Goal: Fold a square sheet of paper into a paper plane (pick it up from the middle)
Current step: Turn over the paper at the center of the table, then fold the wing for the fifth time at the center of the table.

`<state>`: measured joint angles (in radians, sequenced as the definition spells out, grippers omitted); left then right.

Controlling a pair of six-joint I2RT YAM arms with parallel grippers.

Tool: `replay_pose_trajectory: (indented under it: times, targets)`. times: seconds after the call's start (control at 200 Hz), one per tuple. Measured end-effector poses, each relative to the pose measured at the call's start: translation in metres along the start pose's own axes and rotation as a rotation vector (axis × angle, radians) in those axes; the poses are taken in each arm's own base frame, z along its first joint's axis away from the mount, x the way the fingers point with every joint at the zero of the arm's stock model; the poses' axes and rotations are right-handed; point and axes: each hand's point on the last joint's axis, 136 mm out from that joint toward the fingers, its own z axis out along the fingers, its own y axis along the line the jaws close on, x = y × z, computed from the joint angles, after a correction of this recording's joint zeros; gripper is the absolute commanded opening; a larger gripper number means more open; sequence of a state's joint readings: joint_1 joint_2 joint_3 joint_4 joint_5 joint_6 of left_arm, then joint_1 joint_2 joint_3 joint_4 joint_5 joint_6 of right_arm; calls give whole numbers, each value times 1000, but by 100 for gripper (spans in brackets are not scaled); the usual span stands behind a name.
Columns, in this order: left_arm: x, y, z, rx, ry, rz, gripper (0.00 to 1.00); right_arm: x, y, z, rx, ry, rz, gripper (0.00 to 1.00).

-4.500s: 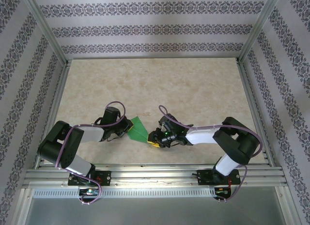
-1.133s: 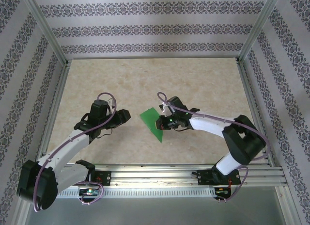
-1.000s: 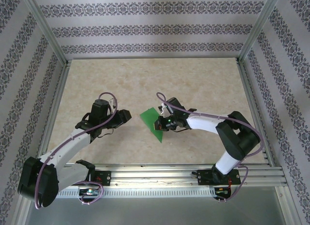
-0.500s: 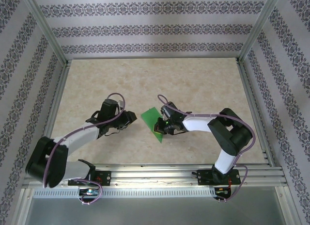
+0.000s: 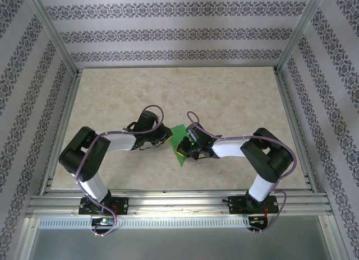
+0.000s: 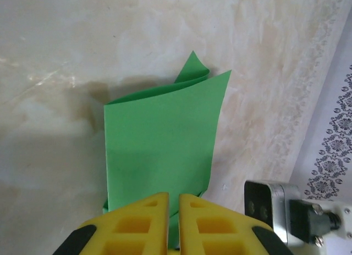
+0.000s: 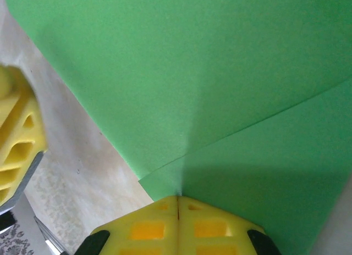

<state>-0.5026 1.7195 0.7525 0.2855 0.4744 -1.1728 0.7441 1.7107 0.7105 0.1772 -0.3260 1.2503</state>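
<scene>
The square sheet of paper (image 5: 178, 136) sits about midway between the left and right sides of the desk (image 5: 224, 97), in its near half, caught between the two arms that reach in from either side. It is bright green and no longer flat. In the left wrist view it (image 6: 159, 139) shows as a broad panel with a straight left edge and a slanting right one. A second layer curls up behind its far edge and ends in a small pointed tip. A soft shadow lies on the desk along the panel's far and left sides.

The left gripper (image 5: 163, 138) meets the sheet from the left. In its own camera its yellow fingers (image 6: 137, 222) are drawn almost together, leaving only a narrow slit. The near edge of the sheet runs under their tips and green shows inside the slit. Whether they already bite the paper or only stand over it cannot be told.

The right gripper (image 5: 184, 150) is at the near right part of the sheet. In the right wrist view its fingers (image 7: 143, 227) are pressed tight together, with only a hairline between them. They pinch the sheet (image 7: 192, 73) where a straight crease, or the edge of an overlapping layer, runs across the green to the right edge of the view. At the left edge of that view a yellow finger of the left gripper (image 7: 16, 139) stands just beside the paper's left edge, with pale marbled desk between them.

Striped patterned wallpaper (image 5: 168, 33) closes in the far and side walls.
</scene>
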Motion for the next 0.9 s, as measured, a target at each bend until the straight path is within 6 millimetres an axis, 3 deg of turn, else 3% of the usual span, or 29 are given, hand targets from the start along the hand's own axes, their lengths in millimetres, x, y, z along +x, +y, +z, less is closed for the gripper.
replay_pose_trajectory:
  times: [0.065, 0.28, 0.465, 0.56, 0.674, 0.904]
  targets:
    - [0, 5, 6, -6, 5, -20, 7, 0, 0, 0, -1, 0, 1, 0]
    - [2, 21, 13, -45, 12, -52, 6, -1, -1, -6, 10, 0, -41, 15]
    - [3, 24, 13, -41, 10, -49, 6, -25, 7, -36, -21, -60, -82, 29]
    - [4, 23, 14, -35, 12, -47, 5, -43, 7, -47, -42, -91, -76, 29]
    - [5, 22, 15, -25, 22, -43, 5, -55, -6, -50, -37, -89, -44, 31]
    - [8, 21, 15, -17, 42, -18, 5, -49, -18, -45, -21, -31, -37, 33]
